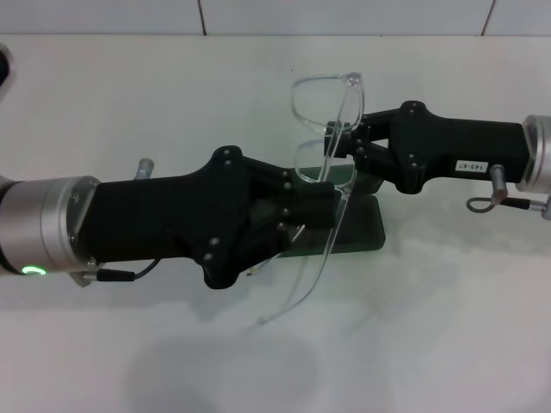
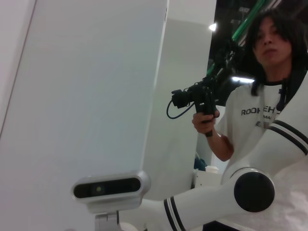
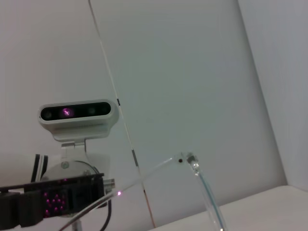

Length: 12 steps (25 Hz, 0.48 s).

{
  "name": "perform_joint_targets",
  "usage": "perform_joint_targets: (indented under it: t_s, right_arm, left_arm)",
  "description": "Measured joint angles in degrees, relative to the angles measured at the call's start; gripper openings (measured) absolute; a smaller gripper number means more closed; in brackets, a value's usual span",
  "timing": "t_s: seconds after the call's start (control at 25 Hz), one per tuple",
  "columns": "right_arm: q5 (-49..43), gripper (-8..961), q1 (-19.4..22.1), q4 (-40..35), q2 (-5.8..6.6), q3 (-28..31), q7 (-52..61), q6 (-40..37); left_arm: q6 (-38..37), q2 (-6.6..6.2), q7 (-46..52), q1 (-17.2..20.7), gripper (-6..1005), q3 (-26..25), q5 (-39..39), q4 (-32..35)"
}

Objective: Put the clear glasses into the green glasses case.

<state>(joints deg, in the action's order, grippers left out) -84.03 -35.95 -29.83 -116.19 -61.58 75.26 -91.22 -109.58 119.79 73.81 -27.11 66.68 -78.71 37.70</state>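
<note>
The clear glasses (image 1: 325, 99) hang in the air above the table, held between both grippers; one thin arm trails down toward the front. My right gripper (image 1: 349, 142) reaches in from the right and is shut on the frame near the lenses. From the left, my left gripper (image 1: 331, 206) is closed at the glasses' lower part, by the lower lens and arm. The green glasses case (image 1: 366, 231) lies on the table beneath them, partly hidden by the left gripper. In the right wrist view a hinge of the glasses (image 3: 191, 161) shows, with the left gripper (image 3: 53, 202) beyond it.
The white table (image 1: 129, 103) runs to a tiled wall at the back. The left wrist view shows my right wrist camera (image 2: 108, 187) and a person (image 2: 260, 110) holding a camera rig beside the robot.
</note>
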Motion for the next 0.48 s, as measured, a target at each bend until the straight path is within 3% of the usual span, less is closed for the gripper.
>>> perform_joint_targets:
  t_s: [0.48]
  right_arm:
    - [3.87, 99, -0.43, -0.23, 0.00, -4.22, -0.03, -0.43]
  left_arm:
    - [0.90, 0.00, -1.40, -0.74, 63, 0.03, -0.25, -1.67]
